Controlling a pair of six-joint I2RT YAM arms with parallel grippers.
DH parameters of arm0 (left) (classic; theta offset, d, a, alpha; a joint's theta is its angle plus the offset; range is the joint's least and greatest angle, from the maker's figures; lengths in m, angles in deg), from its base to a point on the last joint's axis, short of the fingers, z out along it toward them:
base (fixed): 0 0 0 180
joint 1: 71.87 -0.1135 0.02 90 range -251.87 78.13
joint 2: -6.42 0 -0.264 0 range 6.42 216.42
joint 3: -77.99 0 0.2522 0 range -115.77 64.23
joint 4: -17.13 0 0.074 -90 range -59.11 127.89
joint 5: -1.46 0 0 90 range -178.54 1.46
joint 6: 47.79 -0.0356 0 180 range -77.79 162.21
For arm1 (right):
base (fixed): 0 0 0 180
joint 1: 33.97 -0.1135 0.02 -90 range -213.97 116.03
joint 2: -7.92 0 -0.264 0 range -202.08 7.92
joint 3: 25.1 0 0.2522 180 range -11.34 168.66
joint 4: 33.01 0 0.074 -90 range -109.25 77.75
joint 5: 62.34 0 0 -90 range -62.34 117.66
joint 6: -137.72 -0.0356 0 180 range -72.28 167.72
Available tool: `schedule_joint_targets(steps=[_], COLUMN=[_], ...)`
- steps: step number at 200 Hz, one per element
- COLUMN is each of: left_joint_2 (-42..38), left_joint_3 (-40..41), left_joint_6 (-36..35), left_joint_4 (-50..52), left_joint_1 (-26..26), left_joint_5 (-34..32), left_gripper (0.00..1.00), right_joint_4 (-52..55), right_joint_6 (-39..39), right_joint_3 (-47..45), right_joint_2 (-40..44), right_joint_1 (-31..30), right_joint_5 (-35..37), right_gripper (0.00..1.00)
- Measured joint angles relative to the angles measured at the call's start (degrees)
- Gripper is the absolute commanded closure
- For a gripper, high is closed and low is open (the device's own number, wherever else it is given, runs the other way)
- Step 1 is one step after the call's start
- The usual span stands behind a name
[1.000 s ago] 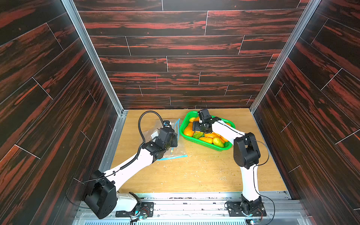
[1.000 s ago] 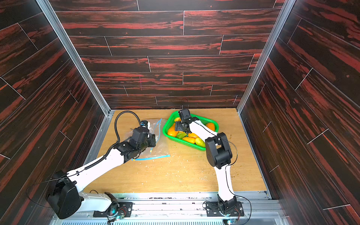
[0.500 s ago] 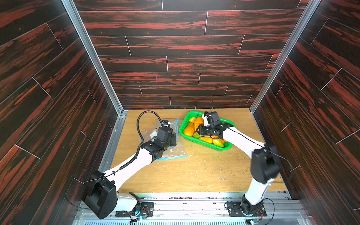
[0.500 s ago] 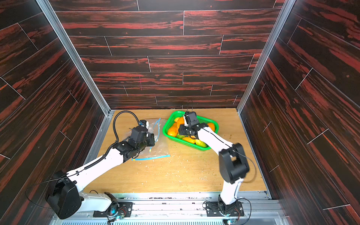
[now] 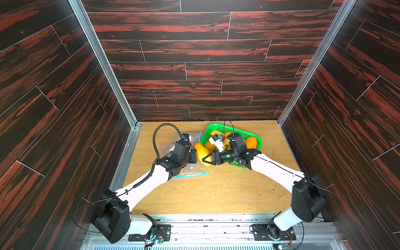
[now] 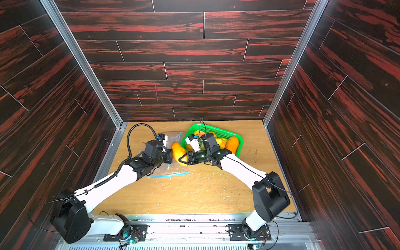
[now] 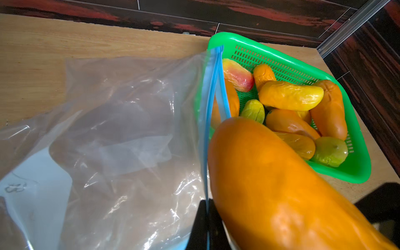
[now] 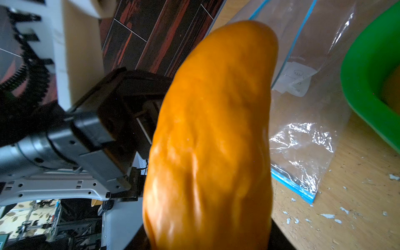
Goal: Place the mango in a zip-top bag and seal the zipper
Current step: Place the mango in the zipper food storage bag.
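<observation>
The long orange mango [image 8: 212,129] in my right gripper [image 5: 206,160] looks smooth and waxy to me, with a soft sheen over shallow wrinkles. The clear plastic zip-top bag [image 7: 121,129] pinched in my left gripper [image 7: 207,217] is thin, crinkled, glossy film edged by a blue plastic zipper strip [image 7: 215,65]. Beyond that gripper I see a green perforated plastic basket [image 7: 270,46], slightly shiny, on a matt pale wood-grain tabletop [image 7: 43,65].
</observation>
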Motion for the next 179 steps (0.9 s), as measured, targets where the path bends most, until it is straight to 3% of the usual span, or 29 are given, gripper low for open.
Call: schedule_joint_targets(steps=[60,127,157,179], left_joint_2=[-3.41,-3.56,-3.56,-3.69], left_joint_3=[1.95,1.95,1.95,1.95], left_joint_6=[-1.11,-2.14,-2.6,-2.54], left_joint_4=[-0.24,-0.85,-1.07,-1.64], left_joint_1=[-0.26,-0.09,-0.11,-0.2], left_joint_5=[1.64,2.69,5.46,7.26], left_gripper=[1.0,1.0,1.0,1.0], right_joint_4=[5.86,13.18,14.93,15.89], right_joint_6=[-1.86,-1.77,-1.55,-1.64], right_joint_3=[7.02,10.82,15.1,17.97], right_joint_2=[-7.72,-9.11,-10.16,-11.69], right_joint_1=[0.07,0.0,-0.37,-0.48], right_joint_5=[1.81,4.79,4.81,5.79], right_gripper=[0.86,0.85,0.67,0.59])
